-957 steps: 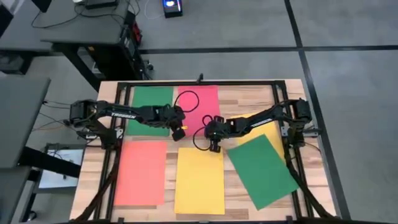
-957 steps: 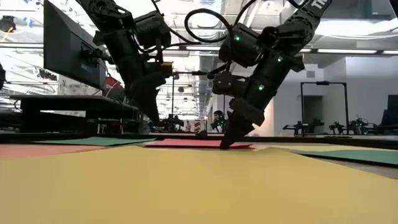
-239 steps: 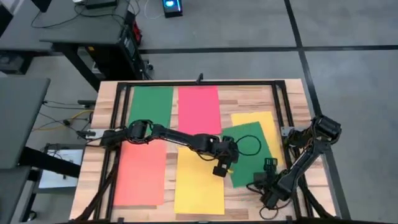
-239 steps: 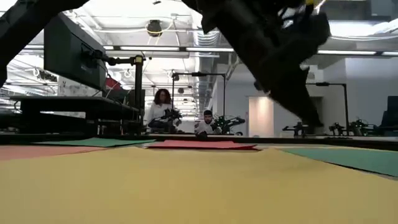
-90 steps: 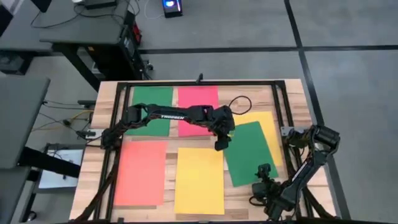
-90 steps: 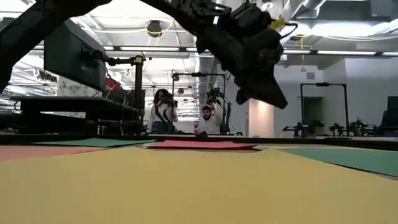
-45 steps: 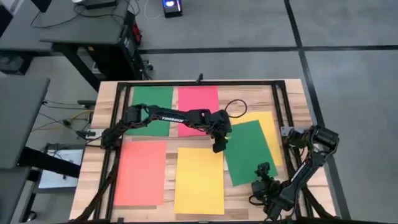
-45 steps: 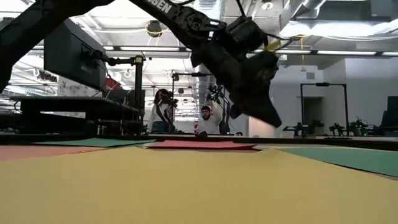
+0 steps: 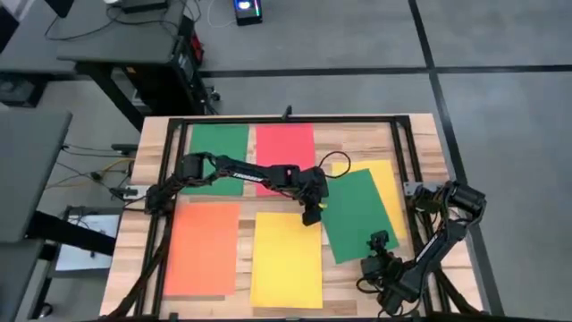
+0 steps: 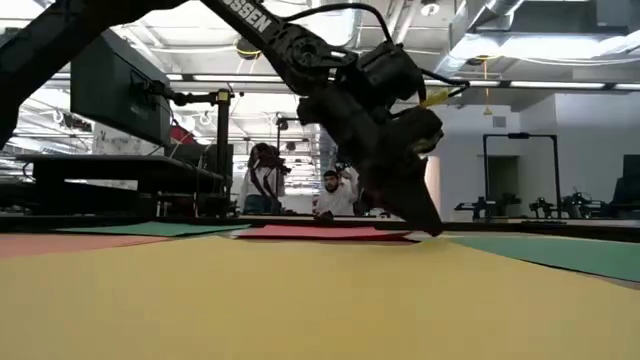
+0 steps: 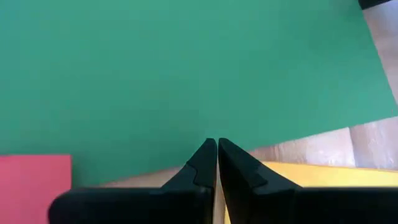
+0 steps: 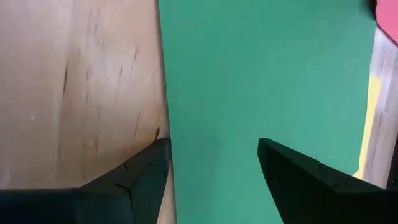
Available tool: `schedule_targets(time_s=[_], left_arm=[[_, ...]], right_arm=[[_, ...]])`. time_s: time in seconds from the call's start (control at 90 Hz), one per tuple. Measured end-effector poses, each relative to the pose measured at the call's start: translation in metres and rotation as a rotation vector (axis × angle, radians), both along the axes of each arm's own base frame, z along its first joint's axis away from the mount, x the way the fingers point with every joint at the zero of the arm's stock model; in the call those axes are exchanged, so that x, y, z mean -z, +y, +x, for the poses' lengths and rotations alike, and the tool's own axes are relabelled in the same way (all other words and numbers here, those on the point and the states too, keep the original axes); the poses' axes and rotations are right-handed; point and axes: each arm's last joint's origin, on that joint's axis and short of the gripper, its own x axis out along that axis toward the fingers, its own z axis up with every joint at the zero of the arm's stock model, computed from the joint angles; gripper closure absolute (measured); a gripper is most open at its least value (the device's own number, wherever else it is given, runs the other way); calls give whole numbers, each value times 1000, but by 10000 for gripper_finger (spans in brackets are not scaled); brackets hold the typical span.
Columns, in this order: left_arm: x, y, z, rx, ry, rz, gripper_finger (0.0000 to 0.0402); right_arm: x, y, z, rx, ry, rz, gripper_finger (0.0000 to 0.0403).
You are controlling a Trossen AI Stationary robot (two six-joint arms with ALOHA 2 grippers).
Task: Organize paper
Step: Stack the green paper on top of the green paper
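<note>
Left tool – fingers together – beside green paper.

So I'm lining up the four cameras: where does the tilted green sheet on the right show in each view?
High view: tilted green sheet, right of centre, over a yellow sheet.
Low view: thin green band at right.
Left wrist view: fills the upper picture.
Right wrist view: wide green strip beside bare wood.
Shared landmark: the left gripper, fingers shut, at the sheet's edge.
</note>
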Motion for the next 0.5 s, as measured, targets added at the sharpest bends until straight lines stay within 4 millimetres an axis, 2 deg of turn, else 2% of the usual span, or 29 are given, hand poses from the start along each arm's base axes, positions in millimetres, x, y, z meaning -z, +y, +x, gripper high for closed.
schedule_targets(time_s=[0.5], left_arm=[[1,-2,-1,4,2,15,402]], right_arm=[[-3,-5,2,55,-52,-36,168]])
